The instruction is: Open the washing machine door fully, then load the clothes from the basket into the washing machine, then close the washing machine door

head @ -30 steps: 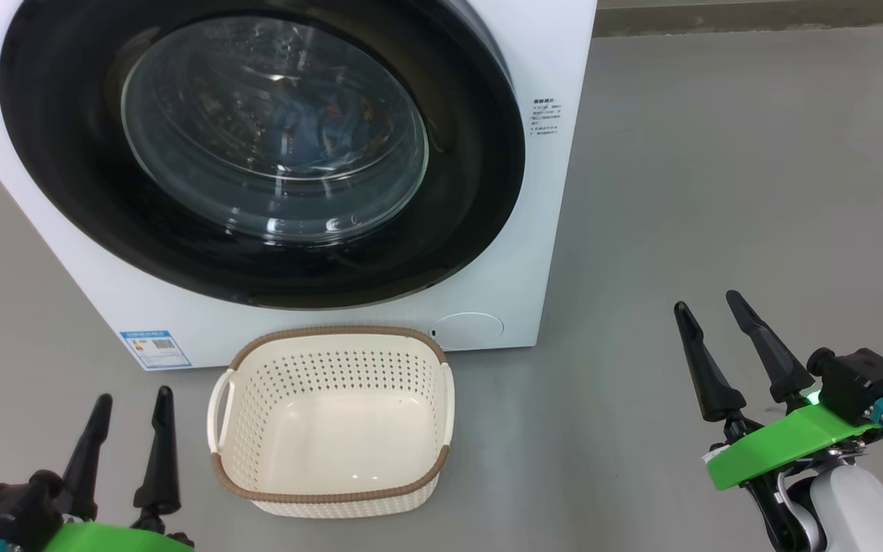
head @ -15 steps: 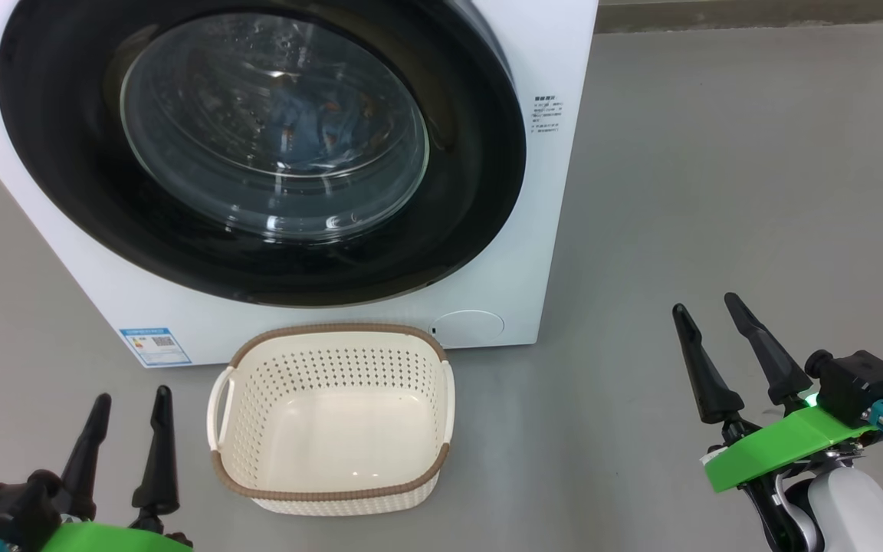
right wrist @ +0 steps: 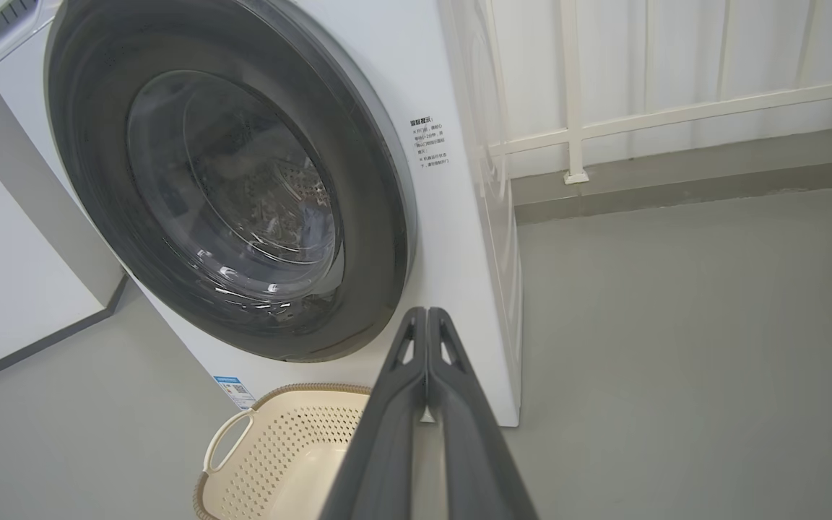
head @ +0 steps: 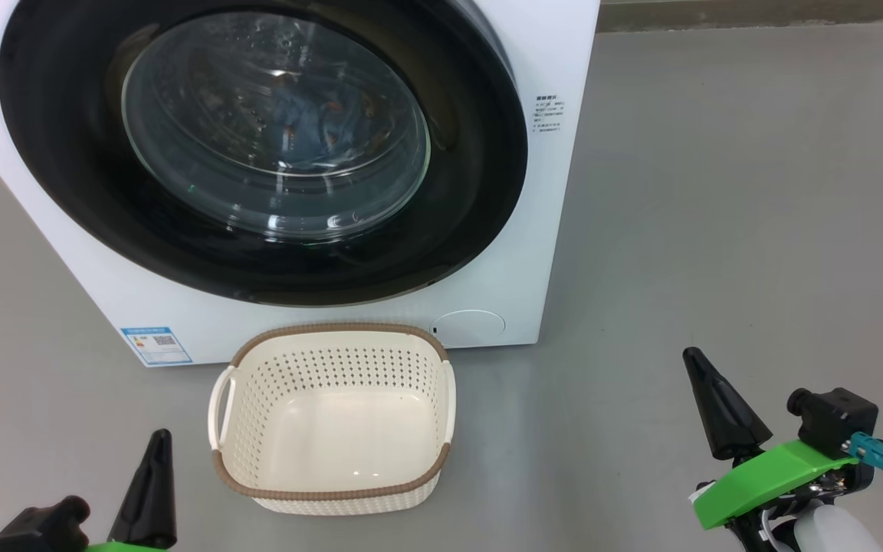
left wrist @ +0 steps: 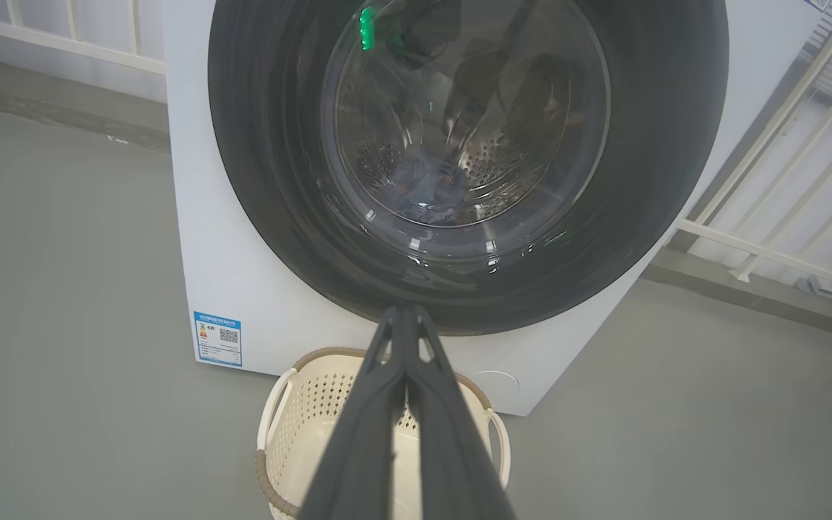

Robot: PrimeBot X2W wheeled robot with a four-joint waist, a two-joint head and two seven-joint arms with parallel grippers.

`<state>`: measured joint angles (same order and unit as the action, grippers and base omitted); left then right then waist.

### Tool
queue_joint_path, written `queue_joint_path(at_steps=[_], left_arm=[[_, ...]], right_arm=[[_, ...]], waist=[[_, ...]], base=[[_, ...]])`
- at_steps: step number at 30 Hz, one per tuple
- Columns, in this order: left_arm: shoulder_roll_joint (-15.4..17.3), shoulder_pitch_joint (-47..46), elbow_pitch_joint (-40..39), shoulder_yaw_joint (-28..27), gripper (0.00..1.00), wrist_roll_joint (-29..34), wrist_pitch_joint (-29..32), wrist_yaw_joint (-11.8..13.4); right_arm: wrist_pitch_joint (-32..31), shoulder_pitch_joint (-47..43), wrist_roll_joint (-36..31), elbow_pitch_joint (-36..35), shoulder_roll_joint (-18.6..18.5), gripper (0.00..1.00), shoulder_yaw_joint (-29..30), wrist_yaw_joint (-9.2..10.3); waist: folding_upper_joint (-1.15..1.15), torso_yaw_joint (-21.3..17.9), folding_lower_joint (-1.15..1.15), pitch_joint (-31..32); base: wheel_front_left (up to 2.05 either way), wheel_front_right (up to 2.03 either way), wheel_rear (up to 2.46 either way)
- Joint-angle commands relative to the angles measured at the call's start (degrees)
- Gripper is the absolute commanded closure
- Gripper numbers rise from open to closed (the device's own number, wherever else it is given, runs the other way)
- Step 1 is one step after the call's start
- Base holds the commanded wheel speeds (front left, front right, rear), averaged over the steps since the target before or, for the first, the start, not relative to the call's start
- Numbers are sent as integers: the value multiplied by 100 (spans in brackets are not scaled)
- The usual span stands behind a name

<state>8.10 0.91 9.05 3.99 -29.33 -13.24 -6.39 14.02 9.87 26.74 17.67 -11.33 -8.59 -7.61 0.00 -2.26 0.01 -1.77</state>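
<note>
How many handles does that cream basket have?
2. The left handle is on the basket's left end, the right handle on its right end; the near and far sides show none.

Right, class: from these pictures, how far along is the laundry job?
Done: the basket is empty, blue clothes lie in the drum behind the glass, and the washing machine door looks shut. In hand: nothing; the left gripper and right gripper are shut, empty and low, apart from the door. Left: apparently nothing.
</note>
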Motion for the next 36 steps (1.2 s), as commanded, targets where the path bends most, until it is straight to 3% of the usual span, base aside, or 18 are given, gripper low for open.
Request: queue_joint_path(at_steps=[1, 36], left_arm=[[72, -149, -108, -90, 100, -189, 51, -5], [-105, -332, 81, -378, 100, -2007, 624, -28]], right_arm=[[-59, 138, 242, -152, -31, 100, 77, 1], [-630, 4, 2148, -200, 207, 100, 476, 4]], waist=[[0, 5, 6, 7], [0, 71, -1, 51]], base=[[0, 0, 0], [0, 0, 0]])
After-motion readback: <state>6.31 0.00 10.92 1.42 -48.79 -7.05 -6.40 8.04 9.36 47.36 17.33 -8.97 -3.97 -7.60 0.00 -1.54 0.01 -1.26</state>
